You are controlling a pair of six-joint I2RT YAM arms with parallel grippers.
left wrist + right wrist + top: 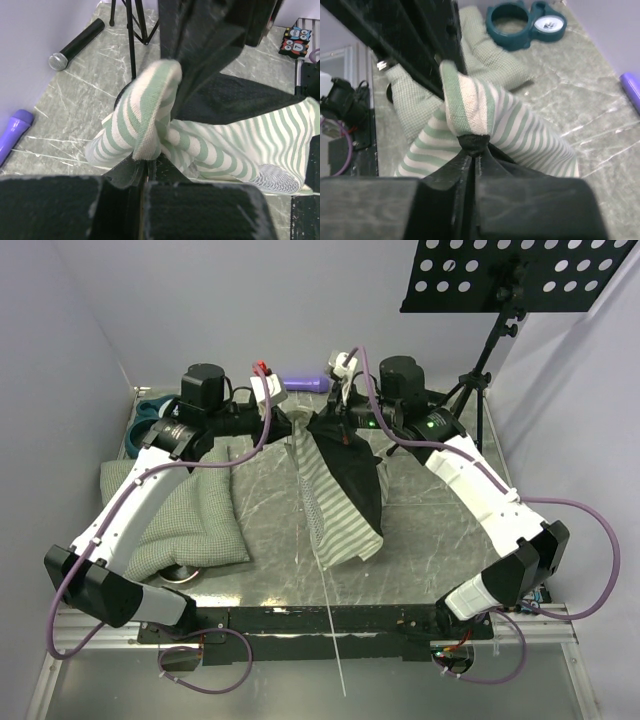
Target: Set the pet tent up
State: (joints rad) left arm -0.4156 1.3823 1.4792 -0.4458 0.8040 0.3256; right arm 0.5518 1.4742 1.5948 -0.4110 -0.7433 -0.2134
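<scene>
Both of your jaws are clamped on the pet tent: the left jaws pinch a rolled fold of green-and-white stripe, the right jaws a black-lined hem. They sit close together above the far middle of the worktop, and the rest of the fabric sags down towards you. To open it, draw the two grips apart slowly and evenly, so the cloth tautens without slipping. Watch the thin white pole trailing over the near edge, since it may snag. Steer clear of the checked cushion on your left.
</scene>
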